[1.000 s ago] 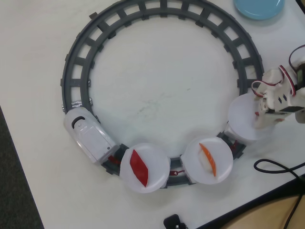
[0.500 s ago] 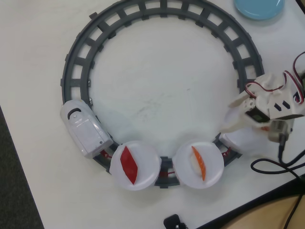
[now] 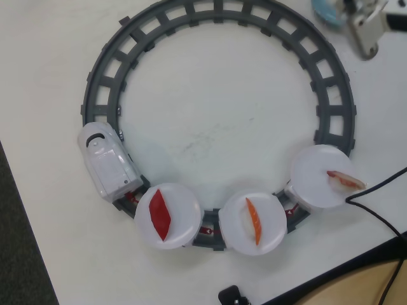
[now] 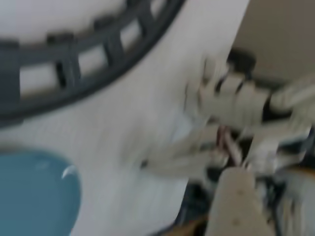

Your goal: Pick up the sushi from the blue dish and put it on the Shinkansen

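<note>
The white Shinkansen [image 3: 108, 162] stands on the grey ring track [image 3: 216, 16] at the left and pulls three cars with round white plates. The sushi [image 3: 345, 180], a slim reddish-orange strip, lies on the rightmost plate [image 3: 318, 184], near its right rim. Only an edge of the blue dish [image 3: 327, 13] shows at the top right; the wrist view shows it empty at lower left [image 4: 34, 194]. My gripper [image 3: 367, 35] is at the top right corner, away from the train. The wrist view is blurred; beige fingers show, holding nothing I can see.
A deep-red diamond piece [image 3: 160, 215] lies on the first plate and a plain orange piece [image 3: 253, 220] on the middle one. A black cable [image 3: 381, 190] runs by the rightmost plate. The table edge cuts across the lower right and left.
</note>
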Robot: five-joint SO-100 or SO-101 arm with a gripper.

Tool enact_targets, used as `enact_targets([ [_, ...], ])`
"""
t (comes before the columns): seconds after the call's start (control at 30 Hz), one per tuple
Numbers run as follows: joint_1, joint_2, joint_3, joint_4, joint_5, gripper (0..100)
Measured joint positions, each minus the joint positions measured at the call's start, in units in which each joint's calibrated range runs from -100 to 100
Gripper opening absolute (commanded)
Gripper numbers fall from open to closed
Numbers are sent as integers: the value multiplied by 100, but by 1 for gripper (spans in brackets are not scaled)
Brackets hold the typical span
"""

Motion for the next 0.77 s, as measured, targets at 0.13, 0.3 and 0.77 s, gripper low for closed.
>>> enact_targets([
  [0.13,1056,-926,891,9,-308,26],
  [0.3,1355,-2863,2999,17,-387,26],
  [0.77,1615,-8303,8321,-61,-392,26],
])
